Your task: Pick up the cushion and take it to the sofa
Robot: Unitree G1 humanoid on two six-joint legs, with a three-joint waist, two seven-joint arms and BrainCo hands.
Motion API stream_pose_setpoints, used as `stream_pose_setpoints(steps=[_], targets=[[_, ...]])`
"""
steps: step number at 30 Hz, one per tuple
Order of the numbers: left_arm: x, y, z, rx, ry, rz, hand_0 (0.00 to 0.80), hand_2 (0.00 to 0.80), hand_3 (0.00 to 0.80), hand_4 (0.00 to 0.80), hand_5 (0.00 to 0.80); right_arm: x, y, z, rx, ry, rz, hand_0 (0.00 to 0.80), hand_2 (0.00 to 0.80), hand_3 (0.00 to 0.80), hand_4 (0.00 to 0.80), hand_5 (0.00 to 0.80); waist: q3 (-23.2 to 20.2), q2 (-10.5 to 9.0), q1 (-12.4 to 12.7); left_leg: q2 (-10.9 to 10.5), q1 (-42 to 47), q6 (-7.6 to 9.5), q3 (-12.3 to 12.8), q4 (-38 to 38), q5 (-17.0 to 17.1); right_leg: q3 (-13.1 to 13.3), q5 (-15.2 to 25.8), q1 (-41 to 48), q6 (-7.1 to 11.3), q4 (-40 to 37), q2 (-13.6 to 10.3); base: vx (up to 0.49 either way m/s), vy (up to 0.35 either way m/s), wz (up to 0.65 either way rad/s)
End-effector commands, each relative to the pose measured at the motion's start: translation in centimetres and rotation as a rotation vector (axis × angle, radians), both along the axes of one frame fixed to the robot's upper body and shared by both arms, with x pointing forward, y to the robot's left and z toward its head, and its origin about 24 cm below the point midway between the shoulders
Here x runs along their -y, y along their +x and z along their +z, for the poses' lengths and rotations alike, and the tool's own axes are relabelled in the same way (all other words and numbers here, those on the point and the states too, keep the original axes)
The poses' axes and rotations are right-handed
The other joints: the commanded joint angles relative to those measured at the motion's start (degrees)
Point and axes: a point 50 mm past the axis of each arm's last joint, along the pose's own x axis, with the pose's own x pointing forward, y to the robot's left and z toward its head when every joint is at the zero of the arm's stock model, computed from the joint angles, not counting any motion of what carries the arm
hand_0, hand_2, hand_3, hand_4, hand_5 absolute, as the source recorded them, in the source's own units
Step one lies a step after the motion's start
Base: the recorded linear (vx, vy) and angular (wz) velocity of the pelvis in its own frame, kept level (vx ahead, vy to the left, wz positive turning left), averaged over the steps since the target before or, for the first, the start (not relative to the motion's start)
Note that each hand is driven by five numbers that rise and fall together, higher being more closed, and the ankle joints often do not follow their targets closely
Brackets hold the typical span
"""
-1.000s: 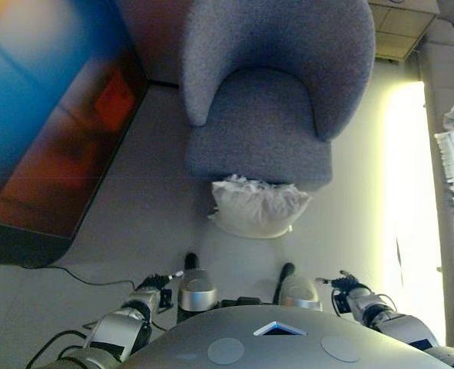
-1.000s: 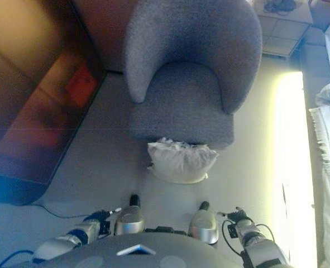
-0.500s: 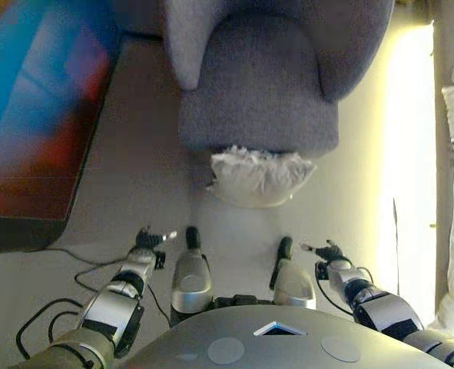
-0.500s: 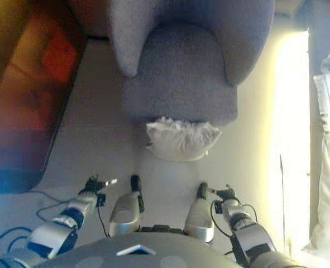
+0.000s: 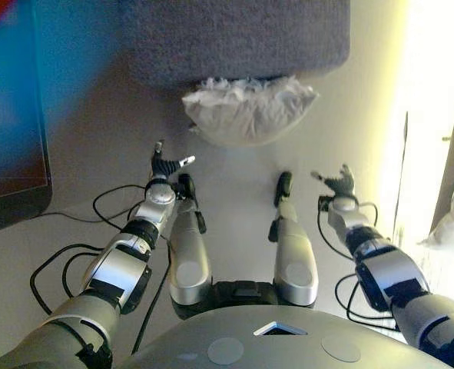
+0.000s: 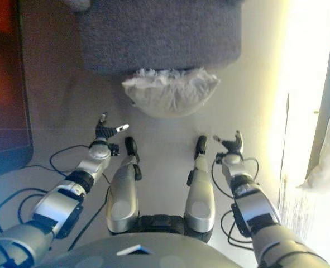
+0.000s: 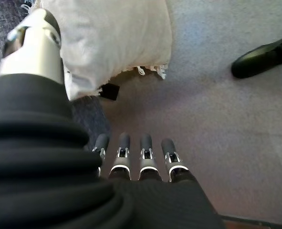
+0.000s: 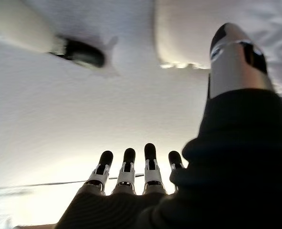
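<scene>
A white crumpled cushion (image 5: 250, 110) lies on the floor, leaning against the front of a grey armchair (image 5: 234, 38). It also shows in the left wrist view (image 7: 117, 38) and the right wrist view (image 8: 188, 28). My left hand (image 5: 165, 165) is open and empty, low above the floor, short of the cushion's left end. My right hand (image 5: 336, 183) is open and empty, short of the cushion's right end. Neither hand touches the cushion.
A dark panel with a blue and red sheen (image 5: 11, 115) stands at the left. White cloth (image 5: 453, 223) hangs at the right edge beside a bright strip of floor.
The camera has tipped down and closer, so the armchair and cushion sit higher in the picture. Both arms have stretched forward toward the cushion, hands still open.
</scene>
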Motion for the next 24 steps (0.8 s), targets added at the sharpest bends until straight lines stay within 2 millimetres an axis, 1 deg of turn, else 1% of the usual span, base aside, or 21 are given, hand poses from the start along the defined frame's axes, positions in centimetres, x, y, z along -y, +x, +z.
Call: stream_pose_setpoints(steps=[1,4,5,9,13,17,18,20,21,22,23,24], targets=[[-0.7,1.8,3.4,0.160,-0.034,0.064,0.000,0.000,0.000,0.000,0.000,1.5,2.0,4.1,0.176,-0.062,-0.048,0.000,0.000,0.000,0.000,0.000,1.1,-0.31,-1.7,0.8,-11.1,-1.27,-5.3,2.7,4.1,1.6,-7.2,-2.7,2.60,7.8,-7.1,-0.046,0.031,-0.09],[-0.2,2.8,5.3,0.246,-0.081,0.076,0.000,0.000,0.000,0.000,0.000,1.2,3.3,6.6,0.272,-0.093,-0.052,0.000,0.000,0.000,0.000,0.000,1.1,0.07,-2.2,-0.5,-14.7,-0.68,-5.4,2.9,3.9,2.4,-6.7,-9.0,2.37,10.1,-7.1,-0.016,0.054,-0.05],[-0.1,2.9,5.5,0.257,-0.086,0.077,0.000,0.000,0.000,0.000,0.000,1.2,3.5,7.0,0.286,-0.096,-0.054,0.000,0.000,0.000,0.000,0.000,1.1,0.18,-2.2,-0.6,-15.4,-0.61,-5.5,3.0,3.9,2.4,-6.6,-10.2,2.35,10.4,-7.0,-0.001,0.057,-0.09],[0.4,3.7,7.5,0.341,-0.132,0.103,0.000,0.000,0.000,0.000,0.000,0.9,4.6,9.7,0.382,-0.127,-0.071,0.000,0.000,0.000,0.000,0.000,1.1,0.95,-2.4,-1.3,-19.2,-0.19,-6.4,3.1,3.7,2.5,-6.0,-16.5,2.07,12.1,-6.8,0.018,0.062,0.02],[0.4,4.2,9.3,0.431,-0.178,0.141,0.000,0.000,0.000,0.000,0.000,0.8,5.3,12.0,0.477,-0.151,-0.088,0.000,0.000,0.000,0.000,0.000,1.1,1.49,-2.3,-1.9,-23.6,0.25,-7.5,4.2,3.6,2.9,-5.9,-22.1,1.93,14.1,-6.5,0.015,0.038,0.03],[0.2,4.7,11.4,0.523,-0.172,0.156,0.000,0.000,0.000,0.000,0.000,0.9,5.7,14.3,0.568,-0.133,-0.135,0.000,0.000,0.000,0.000,0.000,1.1,1.96,-2.2,-2.3,-27.7,0.72,-8.3,4.7,3.7,3.0,-6.1,-27.0,1.86,16.1,-6.0,0.006,0.016,0.11],[0.2,4.8,12.0,0.548,-0.178,0.165,0.000,0.000,0.000,0.000,0.000,0.9,5.8,15.2,0.606,-0.135,-0.135,0.000,0.000,0.000,0.000,0.000,1.1,2.07,-2.1,-2.5,-29.1,0.92,-8.6,4.8,3.7,3.1,-6.2,-28.6,1.78,16.9,-5.7,-0.001,0.018,0.18],[0.0,5.0,12.7,0.572,-0.185,0.172,0.000,0.000,0.000,0.000,0.000,0.6,6.1,16.3,0.654,-0.152,-0.112,0.000,0.000,0.000,0.000,0.000,1.1,2.25,-2.0,-2.6,-30.6,1.15,-8.9,5.0,3.7,3.2,-6.4,-30.6,1.72,18.0,-5.5,-0.004,0.023,0.17],[-0.3,5.0,13.2,0.595,-0.193,0.178,0.000,0.000,0.000,0.000,0.000,1.2,5.9,16.8,0.685,-0.161,-0.110,0.000,0.000,0.000,0.000,0.000,1.1,2.30,-2.0,-2.8,-31.7,1.20,-9.1,5.0,3.7,3.3,-6.6,-31.8,1.79,18.8,-5.1,-0.010,0.029,0.14],[-0.4,5.0,13.4,0.611,-0.201,0.182,0.000,0.000,0.000,0.000,0.000,1.5,5.8,16.7,0.705,-0.171,-0.098,0.000,0.000,0.000,0.000,0.000,1.1,2.44,-2.0,-3.0,-32.5,1.30,-9.3,5.2,3.7,3.4,-6.6,-32.8,1.85,19.3,-5.0,-0.008,0.044,0.12],[-0.7,5.0,13.6,0.625,-0.211,0.186,0.000,0.000,0.000,0.000,0.000,1.6,5.5,16.5,0.726,-0.183,-0.086,0.000,0.000,0.000,0.000,0.000,1.1,2.55,-2.0,-3.1,-33.0,1.47,-9.2,5.4,3.6,3.4,-6.6,-33.6,1.89,19.8,-4.8,0.014,0.051,0.11],[-0.7,4.8,13.7,0.639,-0.219,0.187,0.000,0.000,0.000,0.000,0.000,1.2,5.2,16.5,0.753,-0.194,-0.070,0.000,0.000,0.000,0.000,0.000,1.1,2.52,-2.2,-3.3,-33.2,1.55,-9.2,5.5,3.1,3.5,-7.1,-34.0,1.96,20.2,-4.8,0.012,0.058,0.11]])
